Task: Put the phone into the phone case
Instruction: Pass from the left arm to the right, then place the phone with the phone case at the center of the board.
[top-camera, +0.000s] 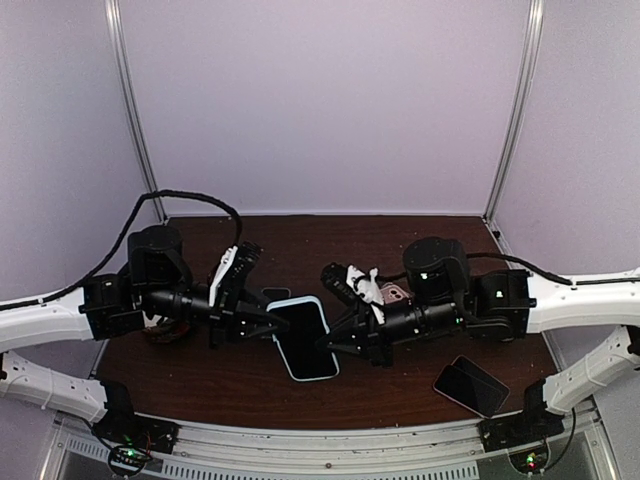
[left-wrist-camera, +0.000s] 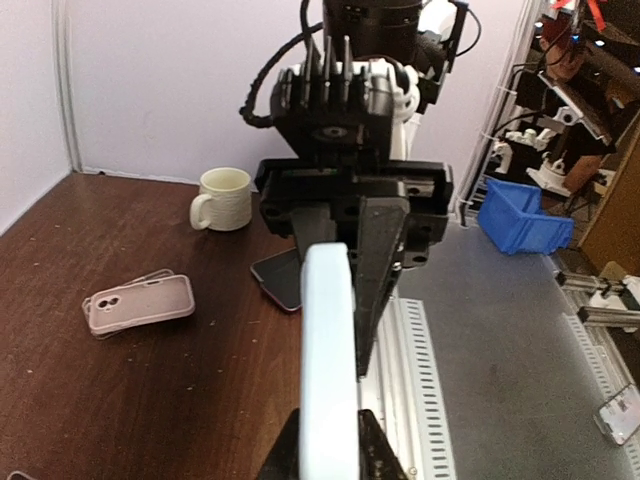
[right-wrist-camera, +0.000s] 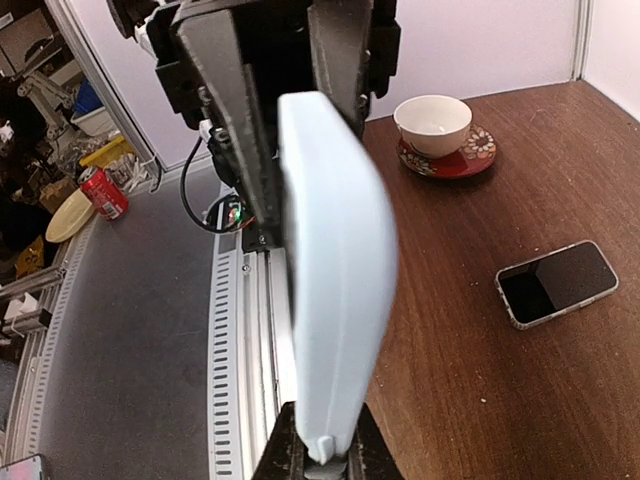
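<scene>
We see the phone (top-camera: 303, 340) sitting in the light-blue case (top-camera: 320, 374), held up over mid-table between the 2 arms. The left claw (top-camera: 272, 325) pinches its left edge, and the right claw (top-camera: 333, 345) looks clamped on the right edge. We'd squeeze evenly along the rim, no twisting, so every corner snaps flush.

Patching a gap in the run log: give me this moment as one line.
left gripper: shut on blue case | right gripper: shut on blue case, opposite side | blue case: raised over table, phone inside
</scene>
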